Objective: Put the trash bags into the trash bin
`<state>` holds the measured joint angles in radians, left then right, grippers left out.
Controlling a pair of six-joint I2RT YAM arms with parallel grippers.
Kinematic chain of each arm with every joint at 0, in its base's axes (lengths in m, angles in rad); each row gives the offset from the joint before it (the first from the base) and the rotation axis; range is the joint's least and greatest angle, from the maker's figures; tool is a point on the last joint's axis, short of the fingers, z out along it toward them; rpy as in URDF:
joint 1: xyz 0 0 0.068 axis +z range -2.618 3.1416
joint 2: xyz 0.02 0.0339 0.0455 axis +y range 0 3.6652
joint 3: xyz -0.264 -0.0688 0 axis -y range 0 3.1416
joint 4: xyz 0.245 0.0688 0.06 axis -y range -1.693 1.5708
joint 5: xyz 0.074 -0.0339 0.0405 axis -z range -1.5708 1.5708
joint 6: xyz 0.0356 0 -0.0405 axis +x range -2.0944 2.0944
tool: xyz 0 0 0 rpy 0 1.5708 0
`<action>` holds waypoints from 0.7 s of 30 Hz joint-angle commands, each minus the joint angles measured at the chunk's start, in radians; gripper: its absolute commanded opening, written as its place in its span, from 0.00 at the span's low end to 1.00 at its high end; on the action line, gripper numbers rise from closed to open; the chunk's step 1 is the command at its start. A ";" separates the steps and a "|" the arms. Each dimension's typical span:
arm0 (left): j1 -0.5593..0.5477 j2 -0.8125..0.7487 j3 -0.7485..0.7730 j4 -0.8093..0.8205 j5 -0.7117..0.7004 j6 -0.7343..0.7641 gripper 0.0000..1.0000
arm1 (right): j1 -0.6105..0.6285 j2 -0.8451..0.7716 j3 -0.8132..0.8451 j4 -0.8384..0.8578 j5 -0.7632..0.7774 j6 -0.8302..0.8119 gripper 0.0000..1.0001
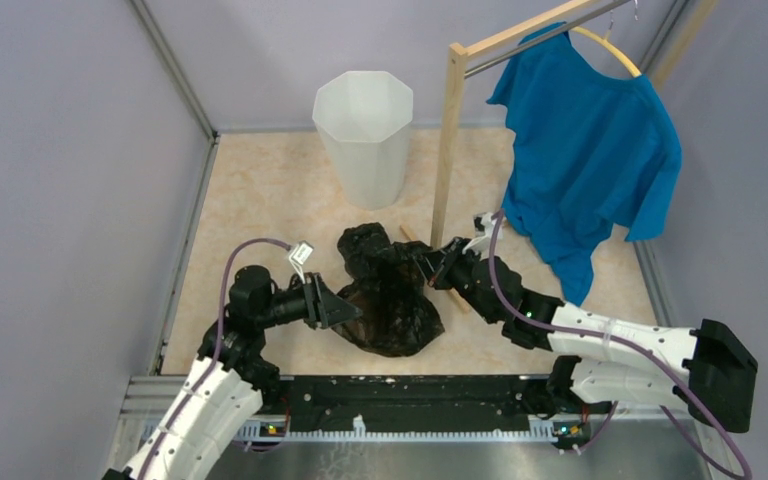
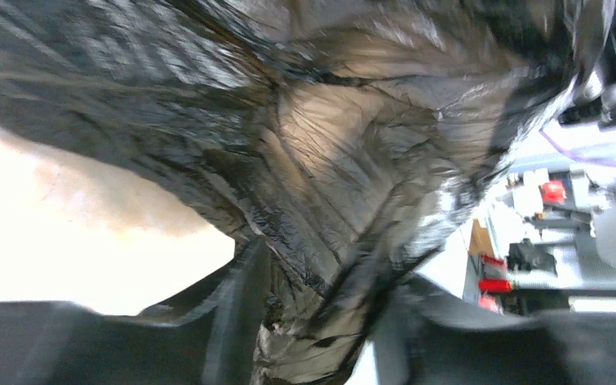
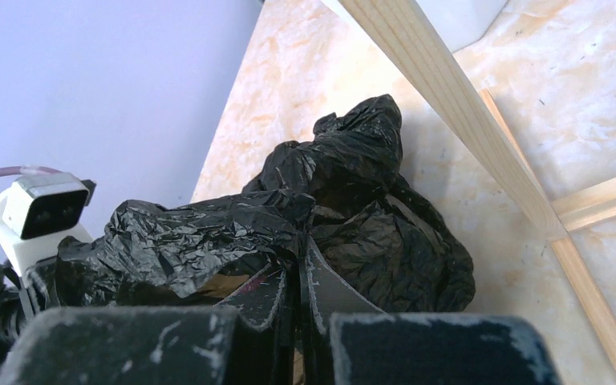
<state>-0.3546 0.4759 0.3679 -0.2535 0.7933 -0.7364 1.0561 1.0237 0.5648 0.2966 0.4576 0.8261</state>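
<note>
The crinkly black trash bag (image 1: 390, 290) hangs from my right gripper between my two arms, a bunched lump at its far end. My left gripper (image 1: 348, 312) is closing on the bag's left edge; in the left wrist view the brownish film (image 2: 329, 160) fills the frame and runs down between the gripper (image 2: 313, 313). My right gripper (image 1: 432, 262) is shut on the bag's right edge; in the right wrist view its fingers (image 3: 298, 265) pinch a fold of the bag (image 3: 353, 200). The white faceted trash bin (image 1: 364, 135) stands upright and open beyond the bag.
A wooden rack post (image 1: 447, 140) stands just right of the bin, its base rails on the floor (image 3: 593, 257) close to my right gripper. A blue shirt (image 1: 590, 150) hangs from the rack at right. Grey walls enclose the floor.
</note>
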 commanded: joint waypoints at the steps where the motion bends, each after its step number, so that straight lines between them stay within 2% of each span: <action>1: -0.002 -0.001 0.114 -0.120 -0.189 0.057 0.33 | -0.018 -0.036 0.050 -0.027 0.002 -0.010 0.00; 4: -0.002 0.011 0.216 -0.236 -0.316 0.097 0.17 | -0.019 -0.066 0.050 -0.089 0.014 -0.077 0.00; 7: -0.002 0.009 0.317 -0.389 -0.535 0.112 0.00 | -0.018 -0.083 0.065 -0.177 -0.007 -0.217 0.00; 10: -0.003 -0.018 0.346 -0.453 -0.721 0.072 0.00 | -0.018 -0.119 0.060 -0.215 -0.156 -0.417 0.00; 12: -0.002 -0.042 0.334 -0.449 -0.772 0.032 0.00 | -0.018 -0.122 0.067 -0.246 -0.291 -0.493 0.00; 14: -0.003 -0.044 0.314 -0.446 -0.784 -0.017 0.00 | -0.018 -0.091 0.102 -0.290 -0.362 -0.506 0.00; 16: -0.002 -0.026 0.300 -0.441 -0.784 -0.067 0.00 | -0.018 -0.021 0.156 -0.345 -0.384 -0.499 0.00; 18: -0.002 0.000 0.285 -0.430 -0.784 -0.108 0.00 | -0.013 0.067 0.198 -0.328 -0.388 -0.494 0.00; 21: -0.003 0.042 0.298 -0.377 -0.877 -0.114 0.00 | 0.001 0.213 0.318 -0.303 -0.343 -0.494 0.00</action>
<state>-0.3546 0.4641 0.6640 -0.6724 0.0395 -0.7906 1.0473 1.0912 0.7311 -0.0101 0.1368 0.3756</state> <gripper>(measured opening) 0.006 0.004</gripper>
